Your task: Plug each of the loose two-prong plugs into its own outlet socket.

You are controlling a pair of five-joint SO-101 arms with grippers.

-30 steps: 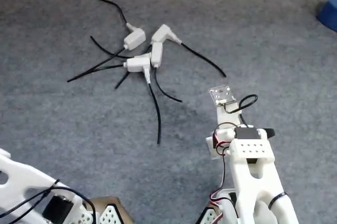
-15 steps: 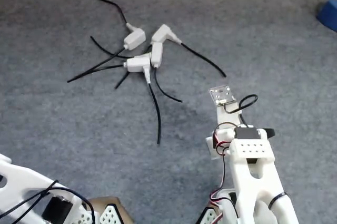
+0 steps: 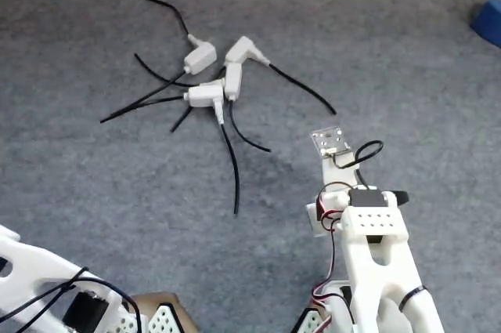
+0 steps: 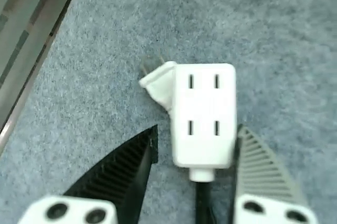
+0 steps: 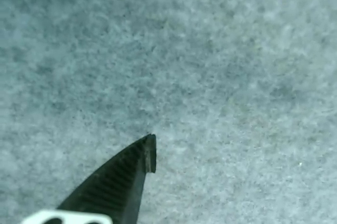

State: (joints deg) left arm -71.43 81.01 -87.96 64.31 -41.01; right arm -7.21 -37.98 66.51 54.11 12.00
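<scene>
Left gripper: jaws spread, 1 on each side of the white outlet block in the lower half of the left wrist view. The black finger stands just clear of the block's left edge. The grey finger sits against its right edge; contact cannot be confirmed.

Outlet block: lies flat on the grey carpet, face up, showing 4 slots in 2 pairs. A black cord leaves its lower end between the jaws. A white two-prong plug lies against the block's upper-left corner, prongs aimed toward the upper left of the frame. Whether plug and block are joined cannot be told.

Right arm: lower right of the high view. Right gripper: above bare carpet, fully open.

Plug cluster: upper left of centre in the high view, well apart from both arms. Several white bodies lie close together, black cords crossing and fanning outward.

Left arm: lower left corner of the high view. A blue object sits at the right edge
</scene>
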